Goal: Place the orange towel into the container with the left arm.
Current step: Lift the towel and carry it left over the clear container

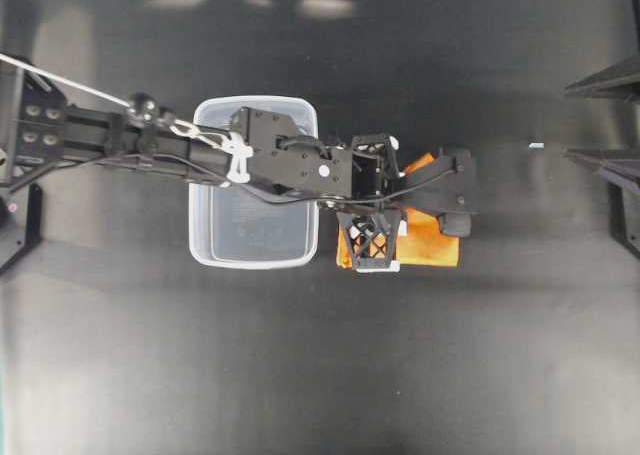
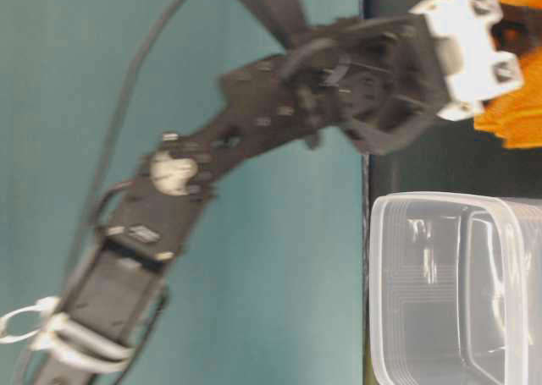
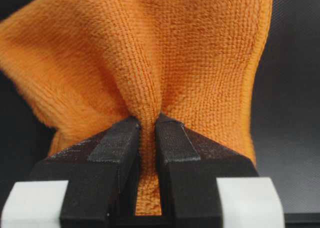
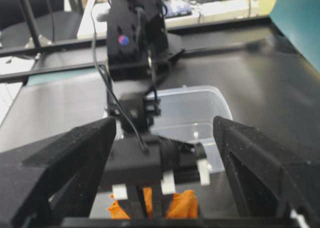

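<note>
The left arm's black lattice-fingered pincer [image 3: 148, 138] was clamped on a pinched ridge of the square, fuzzy orange microfibre towel [image 3: 150, 62], gathering the cloth for lifting. The towel lay just beside the clear rectangular plastic container [image 1: 205, 245], not yet inside.

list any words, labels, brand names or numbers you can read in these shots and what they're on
None can be read in any view.
The orange towel is plain, with no tag showing.
The container shows faint embossed marks on its base, too blurred to read.
The left gripper and its arm carry only plain white clips.
The right gripper fingers are bare.
</note>
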Controlling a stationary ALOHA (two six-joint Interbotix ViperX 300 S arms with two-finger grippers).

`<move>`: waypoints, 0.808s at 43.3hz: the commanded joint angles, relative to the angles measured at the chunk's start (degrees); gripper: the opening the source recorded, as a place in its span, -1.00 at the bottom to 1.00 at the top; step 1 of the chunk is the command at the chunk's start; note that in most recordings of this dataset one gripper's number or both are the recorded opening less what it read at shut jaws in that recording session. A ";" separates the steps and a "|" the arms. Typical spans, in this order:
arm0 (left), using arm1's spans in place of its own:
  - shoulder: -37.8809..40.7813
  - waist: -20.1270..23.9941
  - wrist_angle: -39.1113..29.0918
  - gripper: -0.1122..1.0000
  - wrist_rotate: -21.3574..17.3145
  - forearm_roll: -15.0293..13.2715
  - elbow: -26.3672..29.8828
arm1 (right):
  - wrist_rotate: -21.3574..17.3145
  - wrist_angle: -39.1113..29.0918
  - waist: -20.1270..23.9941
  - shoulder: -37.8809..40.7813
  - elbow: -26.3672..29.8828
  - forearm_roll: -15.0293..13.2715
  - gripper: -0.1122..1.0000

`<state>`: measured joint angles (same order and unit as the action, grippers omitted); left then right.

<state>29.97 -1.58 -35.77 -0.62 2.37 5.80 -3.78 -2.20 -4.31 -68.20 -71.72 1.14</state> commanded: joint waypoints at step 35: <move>-39.11 3.16 -7.03 -0.68 0.35 0.18 -27.16 | 0.09 0.88 -0.09 -1.14 0.18 -0.09 0.57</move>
<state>-6.77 1.58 -43.77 -0.35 2.46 -19.78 -3.78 -2.02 -4.31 -69.61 -71.89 1.14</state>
